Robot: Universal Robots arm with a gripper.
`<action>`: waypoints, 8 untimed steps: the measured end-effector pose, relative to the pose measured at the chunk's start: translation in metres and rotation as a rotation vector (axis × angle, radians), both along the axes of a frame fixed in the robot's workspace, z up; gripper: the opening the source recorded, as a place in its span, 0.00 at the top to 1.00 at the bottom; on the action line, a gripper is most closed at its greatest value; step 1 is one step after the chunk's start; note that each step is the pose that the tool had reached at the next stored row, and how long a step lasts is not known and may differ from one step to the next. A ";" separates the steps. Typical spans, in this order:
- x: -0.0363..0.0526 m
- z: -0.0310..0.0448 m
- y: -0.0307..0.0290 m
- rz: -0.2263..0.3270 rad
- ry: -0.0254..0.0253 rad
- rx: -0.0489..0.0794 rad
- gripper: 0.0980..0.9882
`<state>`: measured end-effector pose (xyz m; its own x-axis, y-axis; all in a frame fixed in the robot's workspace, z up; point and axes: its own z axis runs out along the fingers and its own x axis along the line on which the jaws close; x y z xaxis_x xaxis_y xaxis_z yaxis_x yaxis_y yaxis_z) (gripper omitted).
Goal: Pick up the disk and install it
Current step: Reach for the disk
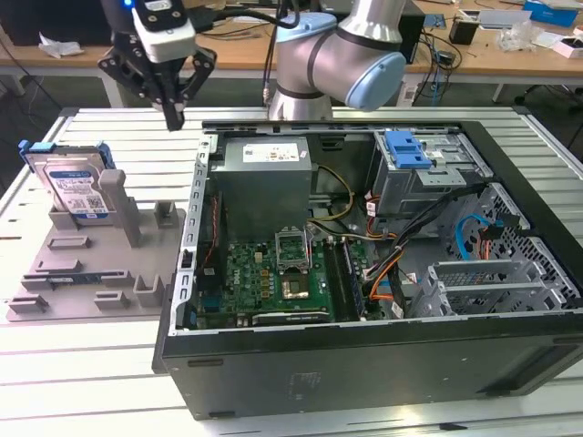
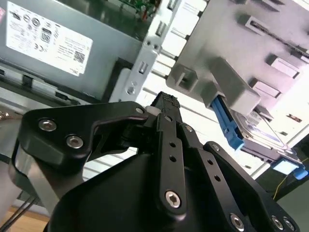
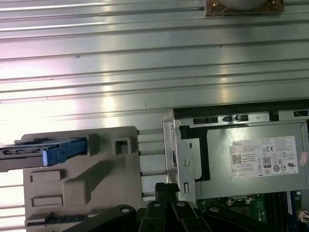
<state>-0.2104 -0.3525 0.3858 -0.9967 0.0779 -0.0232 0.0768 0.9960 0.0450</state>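
The disk (image 1: 76, 186) stands upright in a slot at the far end of a grey fixture (image 1: 100, 273), at the exterior view's left. It is silver-grey with a white-and-blue label and blue side rails. My gripper (image 1: 172, 116) hangs above the slatted table, between the fixture and the open computer case, to the right of the disk and higher than it. Its black fingers are pressed together with nothing between them. In the second wrist view the fingertips (image 2: 167, 100) meet, and the disk (image 2: 264, 134) lies beyond them. The first wrist view shows the disk (image 3: 29, 153) edge-on.
The open computer case (image 1: 182, 273) fills the middle and right of the table. It holds a grey power-supply box (image 1: 264, 173), a motherboard (image 1: 273, 278) and a drive cage with a bare blue clip (image 1: 407, 150). A cluttered wooden bench (image 1: 73, 55) runs behind.
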 end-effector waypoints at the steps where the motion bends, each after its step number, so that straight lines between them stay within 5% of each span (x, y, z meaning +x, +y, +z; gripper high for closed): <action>1: -0.0055 -0.0006 0.0026 0.000 0.0000 0.000 0.99; 8: -0.0317 -0.0035 0.0147 0.000 -0.0001 0.000 0.99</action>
<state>-0.2421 -0.3377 0.3823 -0.9967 0.0779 -0.0233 0.0768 0.9960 0.0450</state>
